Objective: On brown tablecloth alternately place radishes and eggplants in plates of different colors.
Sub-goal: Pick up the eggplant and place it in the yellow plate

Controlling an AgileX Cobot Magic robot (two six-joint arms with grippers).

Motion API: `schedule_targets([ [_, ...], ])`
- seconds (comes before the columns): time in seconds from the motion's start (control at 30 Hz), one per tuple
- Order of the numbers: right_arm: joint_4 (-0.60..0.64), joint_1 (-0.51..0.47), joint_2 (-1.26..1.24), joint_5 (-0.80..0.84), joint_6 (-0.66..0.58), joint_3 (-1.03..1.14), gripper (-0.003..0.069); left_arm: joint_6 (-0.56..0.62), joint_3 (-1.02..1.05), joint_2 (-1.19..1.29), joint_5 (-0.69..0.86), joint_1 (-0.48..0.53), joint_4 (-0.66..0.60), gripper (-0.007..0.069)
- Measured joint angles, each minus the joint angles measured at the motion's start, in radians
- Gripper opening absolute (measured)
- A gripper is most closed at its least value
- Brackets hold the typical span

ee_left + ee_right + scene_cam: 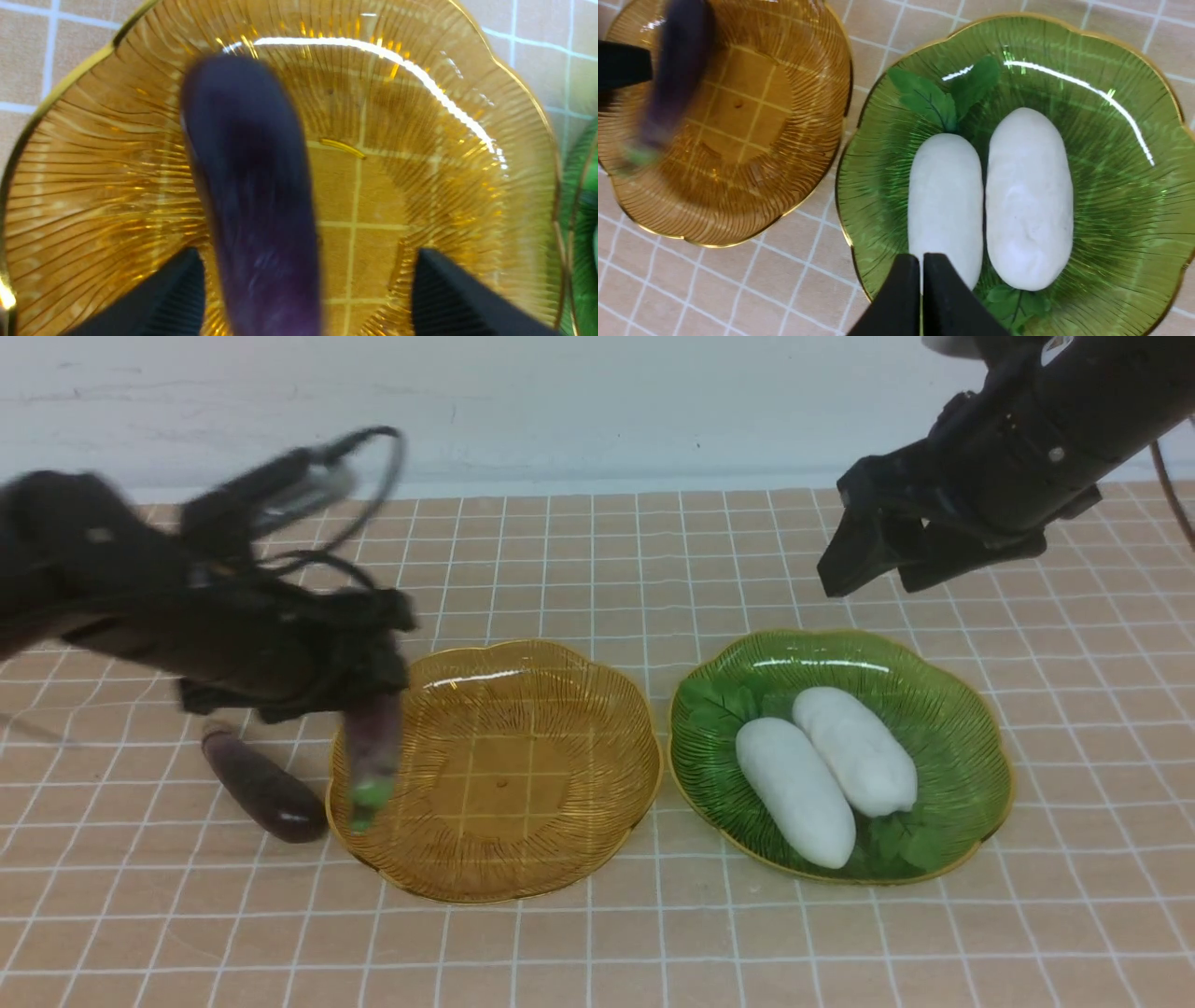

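The amber plate [569, 709] and the green plate [962, 728] sit side by side on the brown tablecloth [597, 943]. Two white radishes [795, 791] [854, 749] lie together in the green plate. My left gripper [373, 695] is over the amber plate's left rim, with its jaws wide apart. The longer eggplant [372, 756], blurred with its green tip down, hangs between the jaws over the plate [257, 196]. The shorter eggplant [266, 789] lies on the cloth left of the amber plate. My right gripper [868, 569] is shut and empty, raised behind the green plate [922, 259].
A white wall runs along the back edge of the cloth. The cloth in front of both plates is bare. The green plate's rim [579, 233] almost touches the amber plate's.
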Motion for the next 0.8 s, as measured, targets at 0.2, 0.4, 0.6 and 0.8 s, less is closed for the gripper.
schedule_targets([
  [0.2, -0.026, 0.000, 0.000, 0.000, 0.000, 0.000, -0.0014, -0.003, -0.027, -0.022, 0.049, 0.024, 0.034, 0.0584],
  [0.4, -0.030, 0.000, 0.000, 0.000, 0.000, 0.000, -0.0015, -0.078, -0.061, -0.055, 0.184, 0.155, 0.146, 0.0491],
  [0.6, -0.031, 0.000, 0.004, 0.000, 0.000, 0.000, -0.0015, -0.136, -0.061, -0.030, 0.225, 0.263, 0.227, 0.0402],
  [0.8, -0.033, 0.000, 0.027, 0.000, 0.000, 0.000, -0.0015, -0.145, -0.061, 0.054, 0.182, 0.264, 0.229, 0.0452],
])
